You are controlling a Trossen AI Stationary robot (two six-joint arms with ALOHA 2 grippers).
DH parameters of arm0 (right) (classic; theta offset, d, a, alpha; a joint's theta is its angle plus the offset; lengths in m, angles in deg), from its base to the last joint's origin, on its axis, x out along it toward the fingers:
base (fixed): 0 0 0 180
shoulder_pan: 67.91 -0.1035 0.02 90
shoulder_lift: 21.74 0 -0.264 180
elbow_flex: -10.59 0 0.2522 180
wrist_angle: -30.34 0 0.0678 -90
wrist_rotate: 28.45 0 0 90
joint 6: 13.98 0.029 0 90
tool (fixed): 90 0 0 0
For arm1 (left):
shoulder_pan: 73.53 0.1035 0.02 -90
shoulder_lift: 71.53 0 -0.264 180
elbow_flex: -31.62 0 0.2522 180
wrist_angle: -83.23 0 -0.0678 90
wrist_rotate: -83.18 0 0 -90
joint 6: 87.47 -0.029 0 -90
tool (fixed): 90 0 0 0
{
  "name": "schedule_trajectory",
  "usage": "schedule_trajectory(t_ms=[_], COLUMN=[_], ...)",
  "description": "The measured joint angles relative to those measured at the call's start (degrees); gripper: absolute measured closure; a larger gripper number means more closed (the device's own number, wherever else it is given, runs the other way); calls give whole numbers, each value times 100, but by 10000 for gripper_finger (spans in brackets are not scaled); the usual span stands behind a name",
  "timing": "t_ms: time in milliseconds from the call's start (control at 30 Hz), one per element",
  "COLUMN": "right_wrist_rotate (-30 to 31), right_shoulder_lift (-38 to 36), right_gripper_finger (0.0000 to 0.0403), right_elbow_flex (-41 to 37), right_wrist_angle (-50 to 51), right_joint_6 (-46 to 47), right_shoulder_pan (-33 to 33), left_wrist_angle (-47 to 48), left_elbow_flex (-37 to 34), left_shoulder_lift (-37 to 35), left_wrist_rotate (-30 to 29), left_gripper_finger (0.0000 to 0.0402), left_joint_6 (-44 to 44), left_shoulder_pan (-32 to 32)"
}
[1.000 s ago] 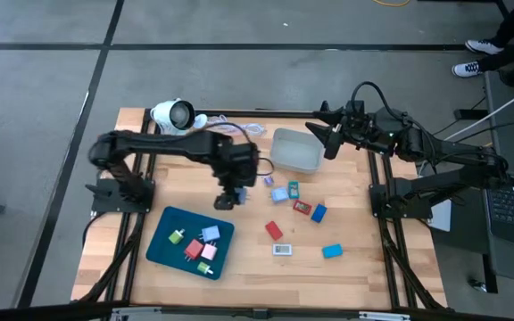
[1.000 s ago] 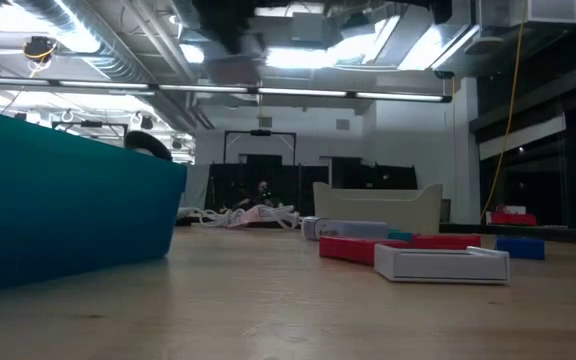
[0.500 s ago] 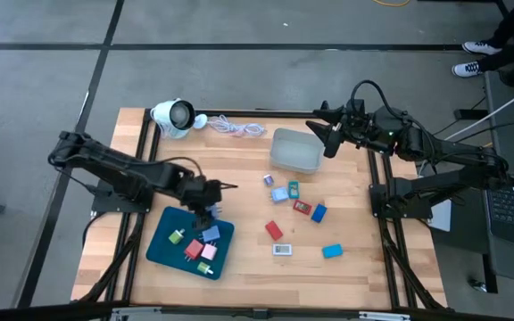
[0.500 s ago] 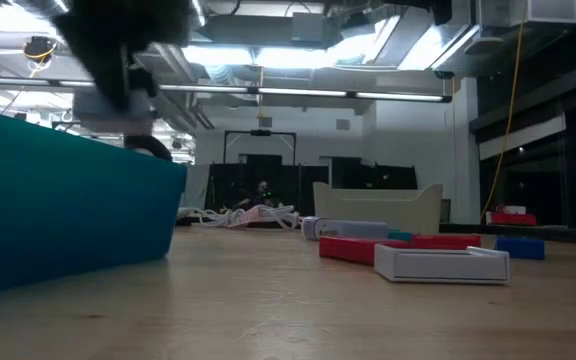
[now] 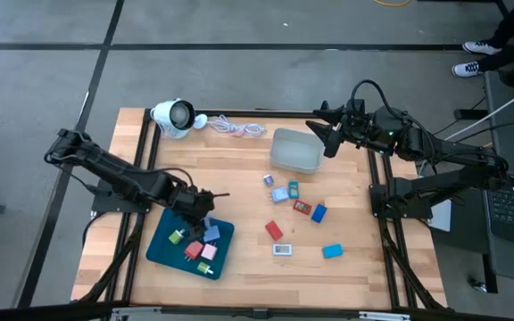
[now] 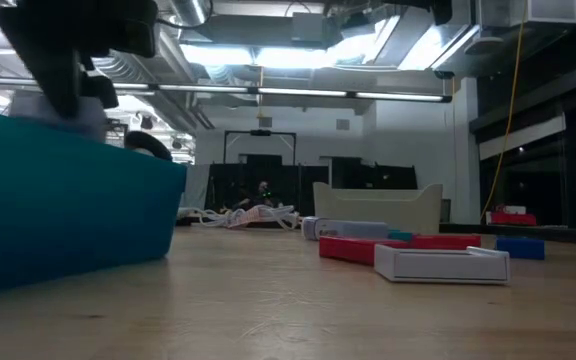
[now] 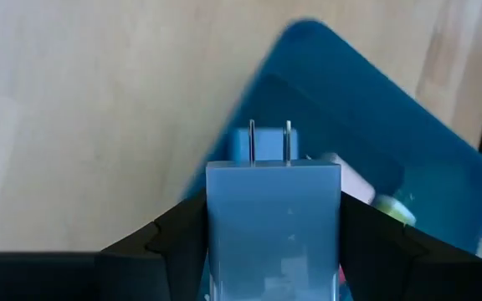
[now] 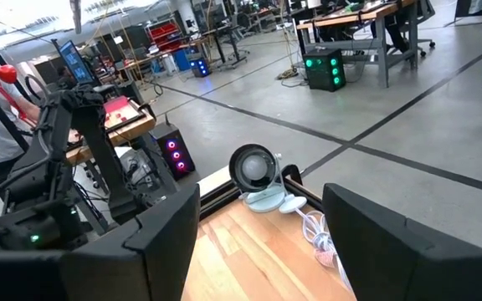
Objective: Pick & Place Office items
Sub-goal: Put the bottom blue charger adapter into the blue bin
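Note:
My left gripper point(image 5: 205, 214) is shut on a light-blue block with two metal prongs point(image 7: 273, 226), over the far edge of the dark teal tray point(image 5: 163, 250). It also shows in the low view point(image 6: 68, 75), above the tray wall point(image 6: 68, 210). Several small pieces lie in the tray: green point(image 5: 176, 236), red point(image 5: 194, 249), pink point(image 5: 209, 252), light blue point(image 5: 211, 234). More lie on the table: light blue point(image 5: 280, 194), red point(image 5: 275, 230), white point(image 5: 282, 250), blue point(image 5: 332, 251). My right gripper point(image 5: 324, 135) is open and empty at the far right. My left gripper pinches the block's two opposite sides point(image 7: 216, 234) between its two fingers point(image 7: 174, 242). The fingers come from above, pointing down. The block's prongs point(image 7: 268, 142) point out sideways, roughly level. The block is lifted clear above the tray.
A grey bin point(image 5: 295, 152) stands at the far middle. A white round device with a dark lens point(image 5: 172, 115) and its cord point(image 5: 235, 127) lie at the far left. Bare wood shows along the near edge point(image 5: 328, 285).
My left gripper has carried the light-blue block from the table's middle, near the bin, toward the left and near edges. It has come down over the tray's far edge. It has stayed shut on the block.

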Motion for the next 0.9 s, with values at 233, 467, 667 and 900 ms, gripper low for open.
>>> schedule_trajectory(t_ms=[233,467,667,900], right_wrist_rotate=[3,17,-3,368], right_shoulder_lift=[0,0,0,-2], right_gripper_finger=[146,146,146,146], right_elbow_flex=[0,0,0,0], right_wrist_angle=[-2,0,-2,-377], right_joint_6=[1,9,157,232], right_shoulder_pan=[1,2,1,2], left_wrist_angle=[135,-157,-509,-512], left_elbow_flex=[-346,-1022,-1304,-1135], left_shoulder_lift=[0,4,7,-2], left_wrist_rotate=[64,172,273,245], left_gripper_finger=[190,190,190,79], left_joint_6=[217,677,1039,1435], left_shoulder_pan=[-364,-531,-533,-463])
